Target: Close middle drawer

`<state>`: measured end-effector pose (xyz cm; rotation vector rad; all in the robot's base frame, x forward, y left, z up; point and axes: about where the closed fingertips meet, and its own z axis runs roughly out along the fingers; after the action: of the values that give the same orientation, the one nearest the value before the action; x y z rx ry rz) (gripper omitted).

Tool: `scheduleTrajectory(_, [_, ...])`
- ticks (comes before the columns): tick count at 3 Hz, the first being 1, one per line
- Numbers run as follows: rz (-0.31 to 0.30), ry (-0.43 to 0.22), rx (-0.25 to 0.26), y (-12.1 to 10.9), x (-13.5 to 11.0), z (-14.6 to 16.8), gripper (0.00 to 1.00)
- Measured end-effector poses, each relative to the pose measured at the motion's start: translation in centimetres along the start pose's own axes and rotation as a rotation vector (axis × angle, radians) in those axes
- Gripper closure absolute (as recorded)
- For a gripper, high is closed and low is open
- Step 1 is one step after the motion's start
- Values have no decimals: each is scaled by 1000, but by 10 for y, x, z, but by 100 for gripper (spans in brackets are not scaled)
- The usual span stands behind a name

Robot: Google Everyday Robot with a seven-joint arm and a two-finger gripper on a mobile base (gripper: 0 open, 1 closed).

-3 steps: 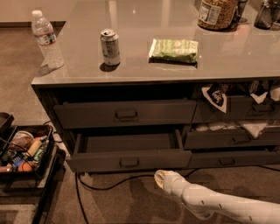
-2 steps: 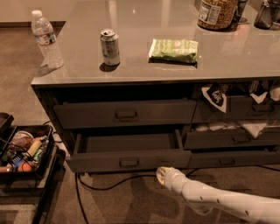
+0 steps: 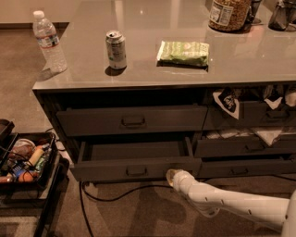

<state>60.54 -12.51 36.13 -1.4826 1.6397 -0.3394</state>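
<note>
cabinet: a low dark grey drawer cabinet with a smooth grey countertop stands on a brown carpet floor.

middle drawer: the wide dark grey middle drawer is in the left column, directly below the taller-fronted upper drawer. it is pulled out toward the camera. its dark interior is exposed between lighter grey side rims. a small metal pull handle sits at the centre of its flat front.

gripper: a white robot arm enters from the lower right and reaches left, low over the floor. the pale gripper at its end is at the lower right corner of the middle drawer's front, to the right of the pull handle. whether it touches the front cannot be told. the gripper is shut; whether it holds anything cannot be told.

right column: narrower dark drawers have white cloth sticking out.

countertop items: a clear plastic water bottle stands near the left edge. a silver drink can stands right of it, well apart. a flat green snack packet lies right of the can. a labelled jar stands at the far edge.

floor items: a black cable runs below the middle drawer. a black tray cart at the left holds mixed small objects.
</note>
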Motion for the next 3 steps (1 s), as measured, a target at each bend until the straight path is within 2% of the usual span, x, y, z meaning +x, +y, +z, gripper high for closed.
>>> scheduleTrajectory(3, [-20,11,41,-30,-3,46,100])
